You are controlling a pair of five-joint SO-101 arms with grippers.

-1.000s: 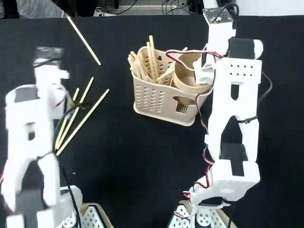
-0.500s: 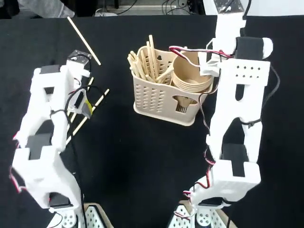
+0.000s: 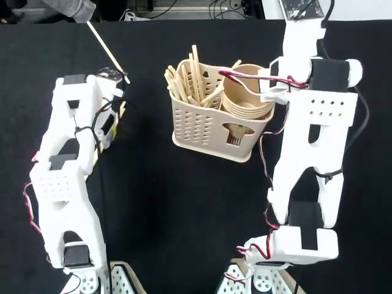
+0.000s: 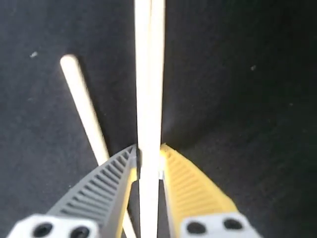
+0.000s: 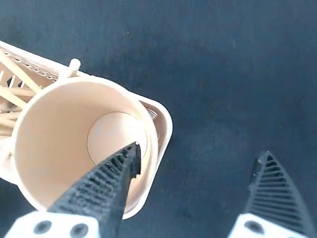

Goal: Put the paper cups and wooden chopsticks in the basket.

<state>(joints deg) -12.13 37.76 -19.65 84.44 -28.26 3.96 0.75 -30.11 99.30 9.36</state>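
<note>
Jaws of my left gripper (image 4: 148, 154) clenched two pale wooden chopsticks (image 4: 148, 74) for lifting. My right gripper (image 5: 198, 154) hung released, since tan paper cups (image 5: 59, 129) already sat in the beige basket (image 3: 202, 131).

Nested paper cups (image 3: 245, 98) and leaning chopsticks (image 3: 196, 70) inside beige basket (image 3: 202, 125); stray chopstick (image 3: 104, 47) apart.

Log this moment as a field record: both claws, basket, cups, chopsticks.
basket: on the black table, between the arms
paper cups: stacked in the basket
basket chopsticks: standing beside the cups
left claw: shut on chopstick pair
right claw: open, one finger over the cups' mouth, the other outside the basket
single chopstick: lying beside the pair
far chopstick: near the table's far edge
</note>
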